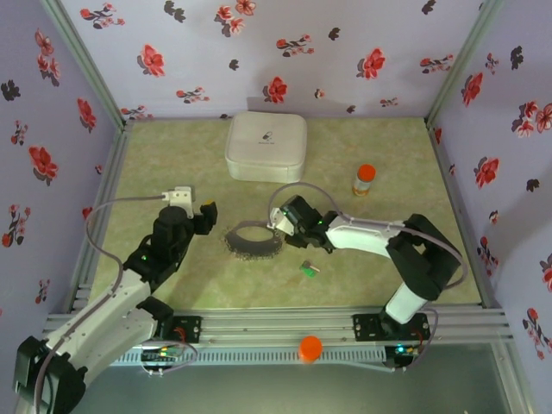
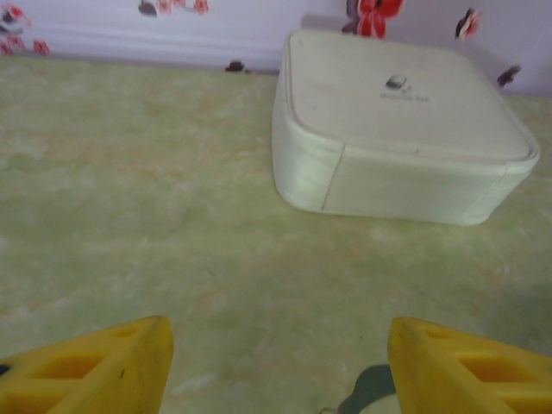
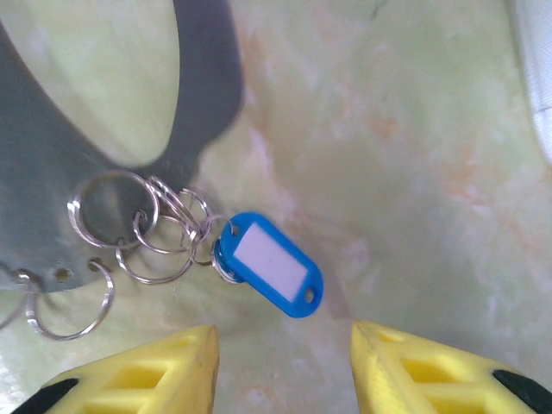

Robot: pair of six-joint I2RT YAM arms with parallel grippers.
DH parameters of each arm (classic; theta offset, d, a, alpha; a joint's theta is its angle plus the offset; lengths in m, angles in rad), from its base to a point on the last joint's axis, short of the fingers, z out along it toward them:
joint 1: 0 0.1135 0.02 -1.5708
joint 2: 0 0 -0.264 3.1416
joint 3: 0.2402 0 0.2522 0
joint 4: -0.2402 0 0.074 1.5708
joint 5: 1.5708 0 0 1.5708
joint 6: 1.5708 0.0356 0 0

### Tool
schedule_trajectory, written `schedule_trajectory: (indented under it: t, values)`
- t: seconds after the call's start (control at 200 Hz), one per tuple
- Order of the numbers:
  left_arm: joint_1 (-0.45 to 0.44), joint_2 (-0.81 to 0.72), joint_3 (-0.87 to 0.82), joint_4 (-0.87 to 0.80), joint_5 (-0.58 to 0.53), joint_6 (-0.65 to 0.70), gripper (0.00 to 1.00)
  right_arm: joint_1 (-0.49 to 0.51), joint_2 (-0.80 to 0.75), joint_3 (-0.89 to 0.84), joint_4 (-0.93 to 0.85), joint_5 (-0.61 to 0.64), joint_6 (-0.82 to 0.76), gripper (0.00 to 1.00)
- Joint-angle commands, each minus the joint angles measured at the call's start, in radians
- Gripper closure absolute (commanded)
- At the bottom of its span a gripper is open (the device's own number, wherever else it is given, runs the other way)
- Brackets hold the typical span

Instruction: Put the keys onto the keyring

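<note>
A: Right gripper (image 3: 285, 349) state?
B: Open; nothing between the yellow fingers (image 3: 151, 371).
A: Location of blue key tag (image 3: 267, 266)?
B: Flat on the table (image 3: 388, 155), just ahead of the finger gap, untouched; joined through small silver rings (image 3: 164, 228) to the grey keyring (image 3: 203, 95).
A: Green key (image 1: 308, 269)?
B: On the table, near the keyring's right side, apart from it.
A: Left gripper (image 2: 276, 366)?
B: Open, empty, facing the white case (image 2: 397, 129).
</note>
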Motion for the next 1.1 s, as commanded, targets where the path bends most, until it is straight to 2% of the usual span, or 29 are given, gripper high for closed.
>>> schedule_trajectory:
  t: [0.0, 0.255, 0.395, 0.54, 0.905, 1.095]
  values:
    - [0.016, 0.064, 0.049, -0.089, 0.055, -0.057, 0.32, -0.01, -0.105, -0.023, 0.092, -0.088, 0.166, 0.53]
    - [0.019, 0.167, 0.056, 0.016, 0.113, -0.098, 0.33, -0.01, -0.151, -0.037, 0.21, -0.166, 0.602, 0.57]
    - [0.02, 0.189, 0.043, 0.073, 0.116, -0.112, 0.33, -0.008, -0.131, -0.011, 0.175, -0.17, 0.765, 0.59]
    - [0.029, 0.182, 0.032, 0.081, 0.087, -0.144, 0.33, 0.01, -0.05, 0.059, 0.124, -0.241, 0.786, 0.59]
    - [0.069, -0.009, -0.053, -0.028, -0.022, -0.237, 0.35, 0.098, 0.311, 0.495, -0.149, -0.321, 0.783, 0.6]
    - [0.071, -0.084, -0.086, -0.074, 0.001, -0.242, 0.37, 0.101, 0.311, 0.47, -0.158, -0.263, 0.9, 0.62]
